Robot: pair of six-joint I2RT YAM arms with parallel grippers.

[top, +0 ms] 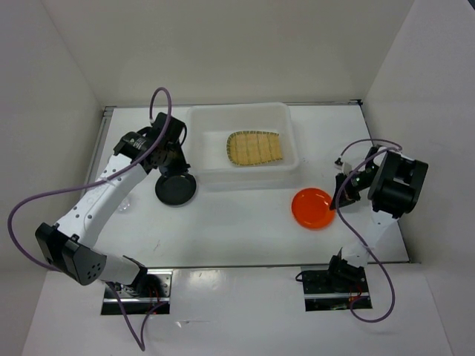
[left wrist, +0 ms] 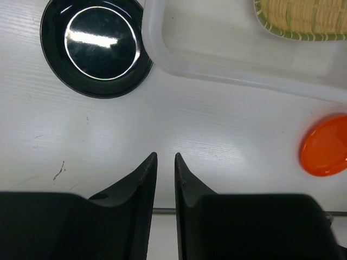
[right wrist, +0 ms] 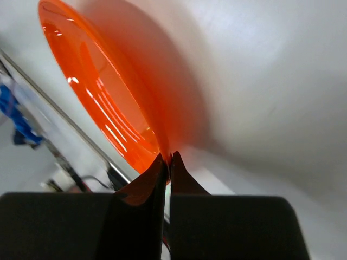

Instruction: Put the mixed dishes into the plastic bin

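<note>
The translucent plastic bin (top: 200, 141) stands at the back middle of the table with the tan bamboo tray (top: 256, 148) lying inside it; both show in the left wrist view as the bin (left wrist: 227, 70) and the tray (left wrist: 303, 19). The black plate (top: 176, 189) (left wrist: 97, 46) lies on the table against the bin's left front corner. My left gripper (top: 175, 169) (left wrist: 165, 157) hovers above the table beside it, jaws narrowly apart with nothing between them. The orange plate (top: 310, 208) (right wrist: 103, 97) (left wrist: 325, 146) sits right of the bin. My right gripper (top: 336, 204) (right wrist: 168, 158) is shut on its right rim.
A faint clear glass cup (top: 125, 202) seems to stand on the table beside the left forearm. White walls enclose the table on three sides. Purple cables loop off both arms. The table's front edge and the arm bases lie at the near side.
</note>
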